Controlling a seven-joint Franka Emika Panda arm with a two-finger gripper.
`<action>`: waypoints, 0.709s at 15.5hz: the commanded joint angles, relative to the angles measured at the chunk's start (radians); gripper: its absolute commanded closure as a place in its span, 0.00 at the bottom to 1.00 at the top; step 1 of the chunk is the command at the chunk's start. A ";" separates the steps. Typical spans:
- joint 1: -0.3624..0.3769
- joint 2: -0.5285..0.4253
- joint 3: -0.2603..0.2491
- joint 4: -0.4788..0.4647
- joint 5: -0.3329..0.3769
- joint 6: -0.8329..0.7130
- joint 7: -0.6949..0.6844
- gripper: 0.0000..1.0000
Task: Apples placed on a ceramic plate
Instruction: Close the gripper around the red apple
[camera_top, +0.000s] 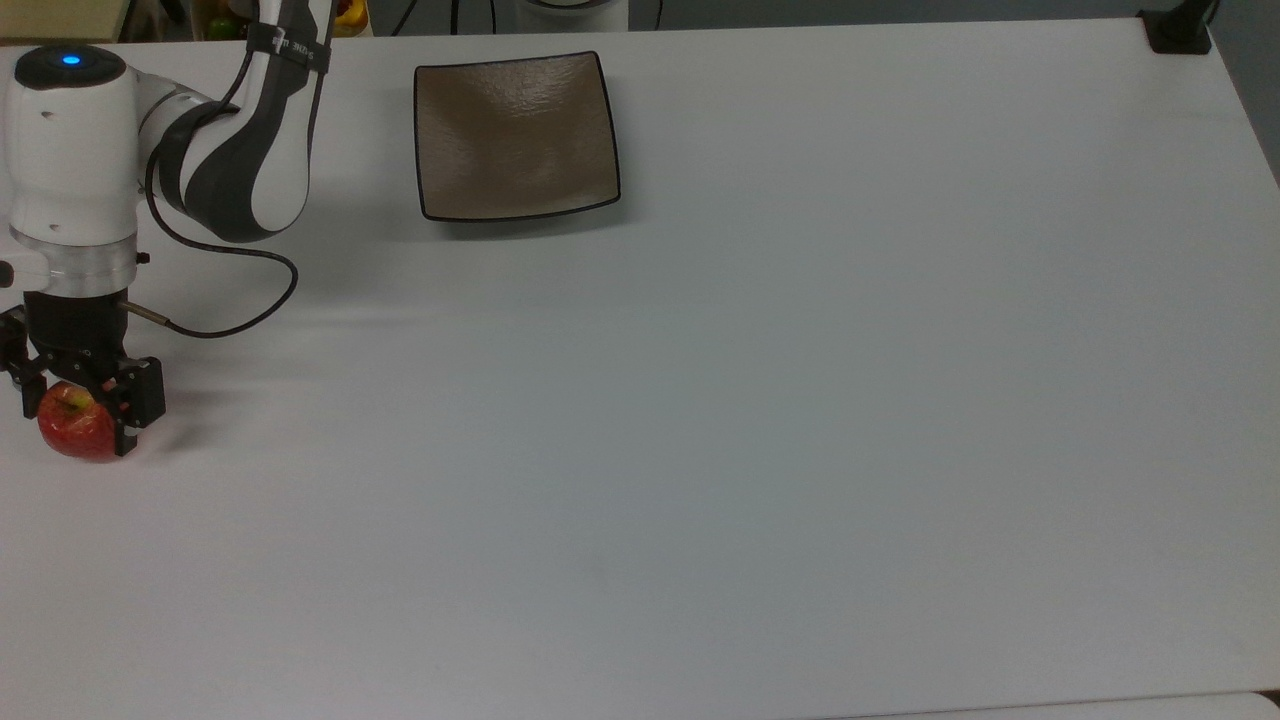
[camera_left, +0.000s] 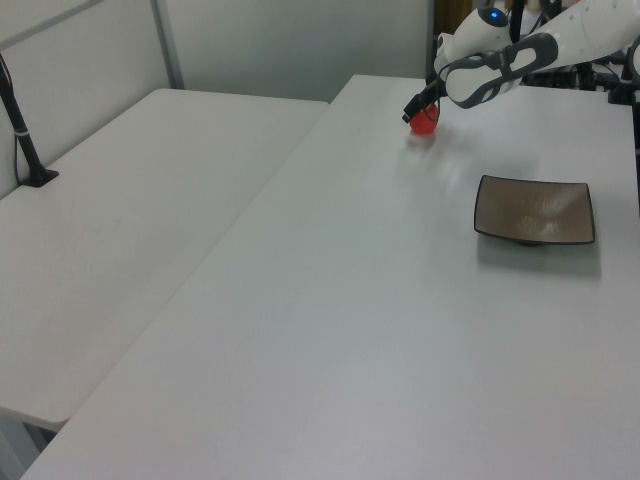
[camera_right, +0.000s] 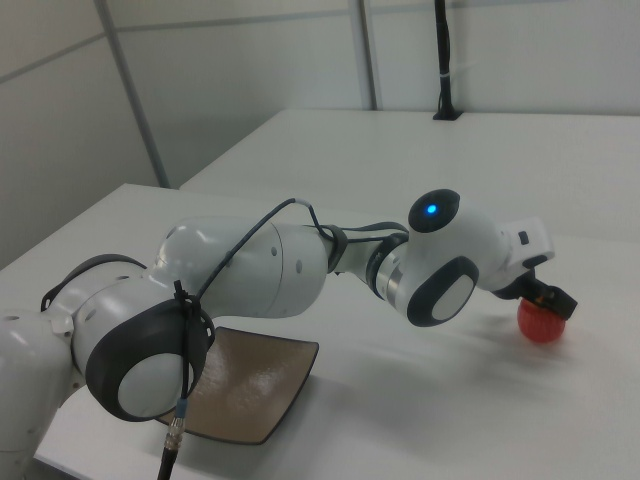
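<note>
The apple (camera_top: 72, 428) sits on the white worktop (camera_top: 760, 420) directly beneath the end effector (camera_top: 78, 425), whose two black fingers straddle it, one on each side. Whether the fingers (camera_top: 128, 410) truly press on the fruit's skin cannot be told. In the top view the apple's yellow-green patch shows just under the end effector's black body, and the red lower half bulges out below the fingertips. In the left view the apple (camera_left: 426, 120) is a red spot tucked under the end effector (camera_left: 418, 110), and in the right view the apple (camera_right: 541, 322) rests on the worktop below the end effector (camera_right: 549, 302).

The ceramic plate (camera_top: 515, 135) lies well apart from the end effector, toward the top view's upper right of it, flat on the worktop with nothing in it. A black cable (camera_top: 225, 290) loops from the arm's white wrist (camera_top: 70, 160) above the end effector.
</note>
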 joint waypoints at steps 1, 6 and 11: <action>-0.010 0.008 0.014 -0.002 -0.002 0.026 0.001 0.06; -0.018 0.007 0.015 -0.008 -0.096 0.024 -0.003 0.93; -0.010 -0.059 0.015 -0.041 -0.091 0.013 0.003 0.96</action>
